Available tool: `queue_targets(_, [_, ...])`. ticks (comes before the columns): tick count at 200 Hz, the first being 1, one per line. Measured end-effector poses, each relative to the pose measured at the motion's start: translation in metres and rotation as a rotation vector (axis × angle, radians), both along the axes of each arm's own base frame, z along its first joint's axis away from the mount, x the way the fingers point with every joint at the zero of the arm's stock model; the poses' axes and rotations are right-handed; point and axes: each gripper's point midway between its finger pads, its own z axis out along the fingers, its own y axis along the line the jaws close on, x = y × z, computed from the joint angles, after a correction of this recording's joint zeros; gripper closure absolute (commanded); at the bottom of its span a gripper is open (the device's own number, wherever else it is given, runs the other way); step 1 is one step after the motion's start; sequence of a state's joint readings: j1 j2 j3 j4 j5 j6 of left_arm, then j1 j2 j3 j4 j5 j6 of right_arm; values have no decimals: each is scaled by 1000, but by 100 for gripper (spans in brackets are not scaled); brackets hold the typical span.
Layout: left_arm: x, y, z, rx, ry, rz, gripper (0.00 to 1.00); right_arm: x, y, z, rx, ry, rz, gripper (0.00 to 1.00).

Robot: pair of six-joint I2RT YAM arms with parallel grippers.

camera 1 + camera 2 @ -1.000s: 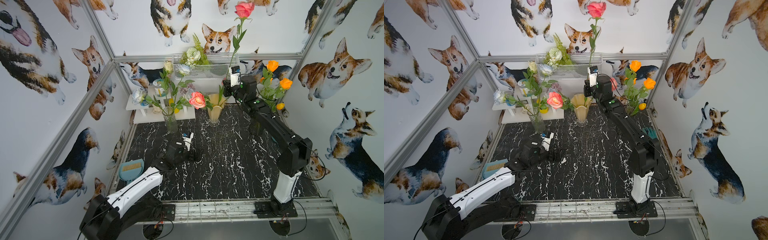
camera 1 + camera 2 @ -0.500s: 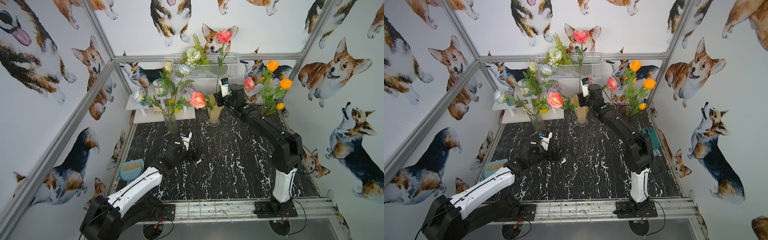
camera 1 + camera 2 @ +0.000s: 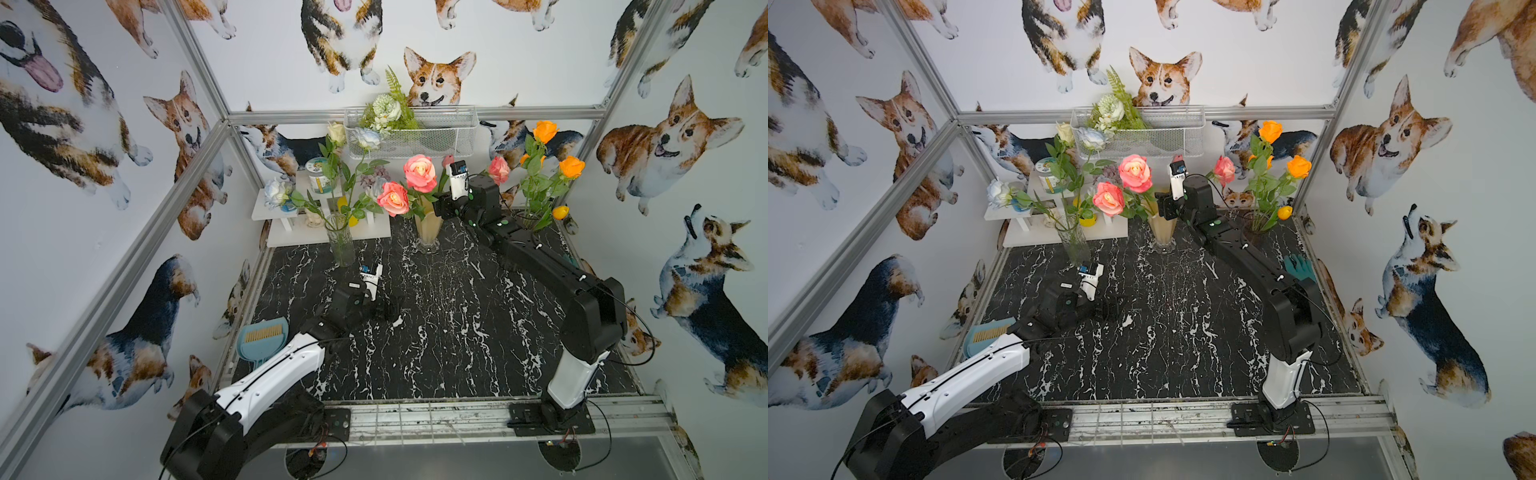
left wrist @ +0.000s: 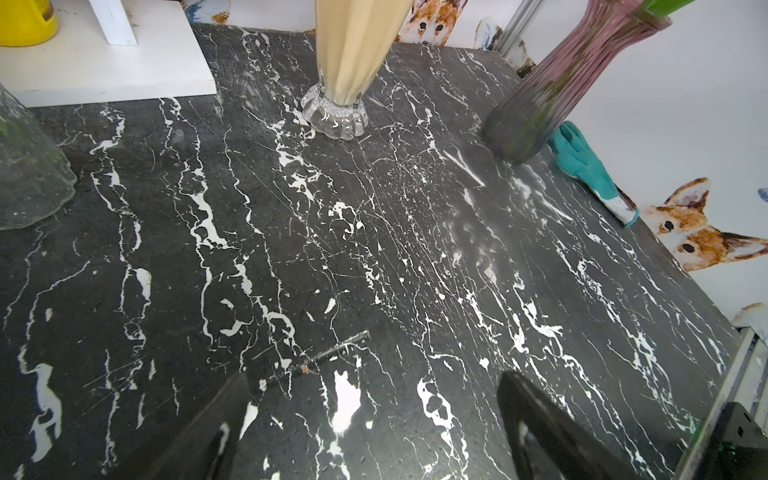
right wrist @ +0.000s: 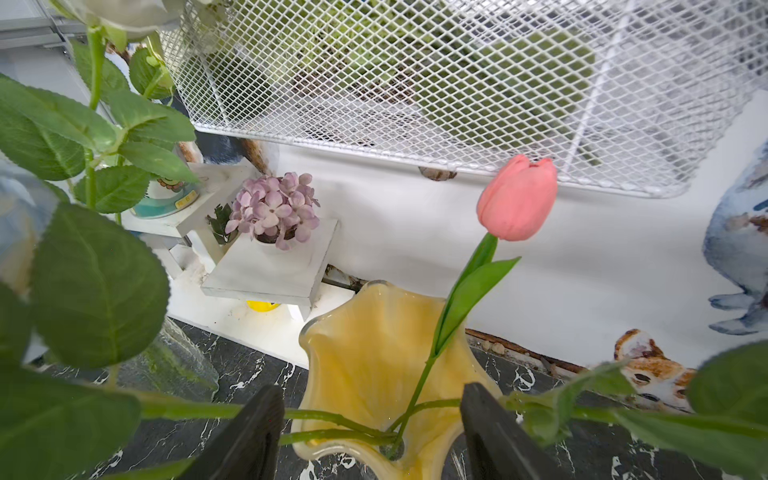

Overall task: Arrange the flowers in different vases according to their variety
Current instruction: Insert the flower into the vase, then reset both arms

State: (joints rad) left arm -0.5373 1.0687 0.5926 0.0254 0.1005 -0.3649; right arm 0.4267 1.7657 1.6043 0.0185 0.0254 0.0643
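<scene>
Black marble desk [image 3: 436, 340] carrying three vases. At the back centre we see the cream-yellow vase [image 5: 374, 353] holding pink roses [image 3: 419, 172] and a pink tulip [image 5: 517, 199]. White roses [image 3: 336, 133] stand in the clear vase [image 3: 341, 245], orange roses [image 3: 545, 131] in the purple vase [image 4: 561, 83]. The right fingers [image 5: 490, 432] stand apart either side of the cream-yellow mouth, seemingly gripping no stem. The left fingers [image 4: 536, 415] are spread wide, low over the desk.

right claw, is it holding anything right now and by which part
Nothing. The right claw is open over the yellow vase, not clamped on any of the stems in it.
</scene>
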Motion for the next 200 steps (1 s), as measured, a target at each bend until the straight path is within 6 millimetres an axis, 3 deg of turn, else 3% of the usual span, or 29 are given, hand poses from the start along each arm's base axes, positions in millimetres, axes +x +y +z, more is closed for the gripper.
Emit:
queue_targets(64, [8,13,2,16,-18,59,0,-38,-7,5,23,1,24,20])
queue_targets(91, [12,22,6,40,-45,97,0,-59,-13,1,34,20,43,0])
queue_targets(105, [15,29,9,53,-59,127,0,-75,-17,-3,34,36,58,0])
queue_targets(161, [29,60,13,124,-100,258,0,-140,-46,-41,25,136,69,0])
queue_targets(200, [37,81,11,192,-129,338,0,-168,-85,-79,7,208,-1,0])
